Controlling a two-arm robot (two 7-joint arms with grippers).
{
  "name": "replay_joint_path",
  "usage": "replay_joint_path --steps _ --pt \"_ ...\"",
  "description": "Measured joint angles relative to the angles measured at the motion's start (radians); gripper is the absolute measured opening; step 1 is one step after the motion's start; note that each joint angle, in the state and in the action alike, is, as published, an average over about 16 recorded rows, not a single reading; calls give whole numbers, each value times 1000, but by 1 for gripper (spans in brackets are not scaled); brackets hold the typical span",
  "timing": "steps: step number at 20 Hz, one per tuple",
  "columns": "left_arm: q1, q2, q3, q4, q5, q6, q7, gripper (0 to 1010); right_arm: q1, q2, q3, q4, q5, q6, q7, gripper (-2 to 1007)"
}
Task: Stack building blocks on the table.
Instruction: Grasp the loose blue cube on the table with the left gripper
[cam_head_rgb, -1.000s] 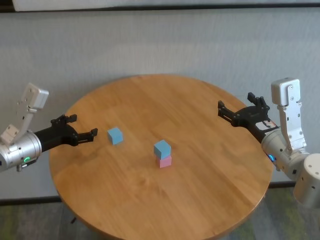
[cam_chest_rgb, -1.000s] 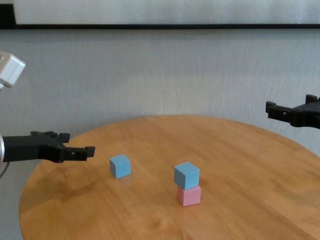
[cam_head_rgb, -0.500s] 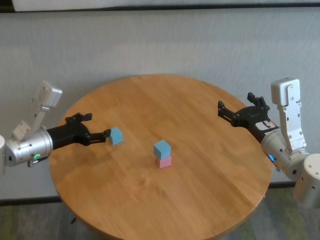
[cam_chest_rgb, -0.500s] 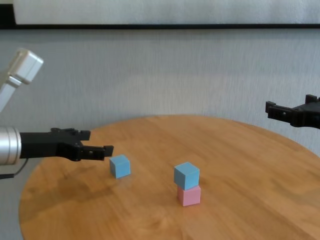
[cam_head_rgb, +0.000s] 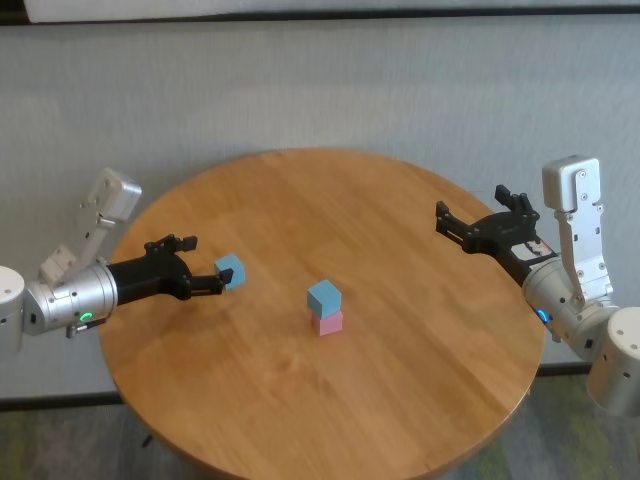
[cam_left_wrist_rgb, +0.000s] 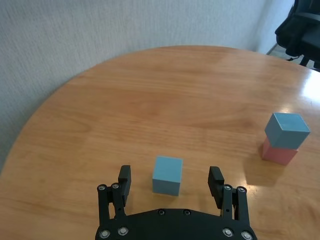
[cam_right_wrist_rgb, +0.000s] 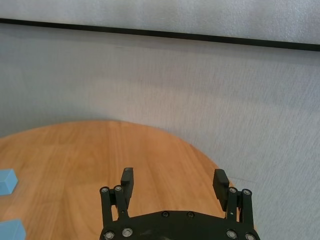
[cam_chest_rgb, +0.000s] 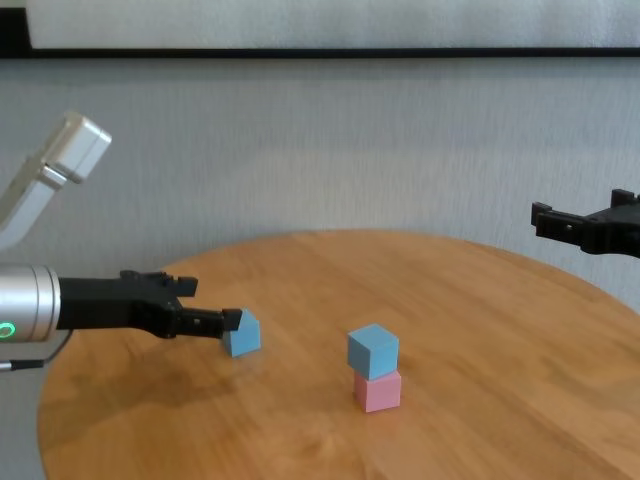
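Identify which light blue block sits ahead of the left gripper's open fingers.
The lone blue block lying on the table, ahead of the left gripper; the other blue block tops the pink block.

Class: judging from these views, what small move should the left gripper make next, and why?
Probably ease slightly farther forward, then close. The open left gripper has the loose blue block still ahead of its fingers, not gripped; the blue-on-pink stack lacks it.

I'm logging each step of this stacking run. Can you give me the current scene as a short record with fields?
surface: round wooden table
stack: blue block on top of pink block, near the table's middle
loose block: second blue block, flat on the table, toward the robot's left
left gripper: open, fingers still short of the loose block, not closed on it
right gripper: open, empty, over the table's right edge
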Motion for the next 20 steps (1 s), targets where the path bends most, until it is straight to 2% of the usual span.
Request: replay_joint_path --steps 15,18,20 --pt "-58 -48 11 130 38 -52 -42 1001 0 0 0 0 0 0 0 1004" --pt "-81 -60 11 181 46 -76 -50 1001 0 0 0 0 0 0 0 1004" --pt "-105 -72 14 233 50 -100 -56 1001 0 0 0 0 0 0 0 1004"
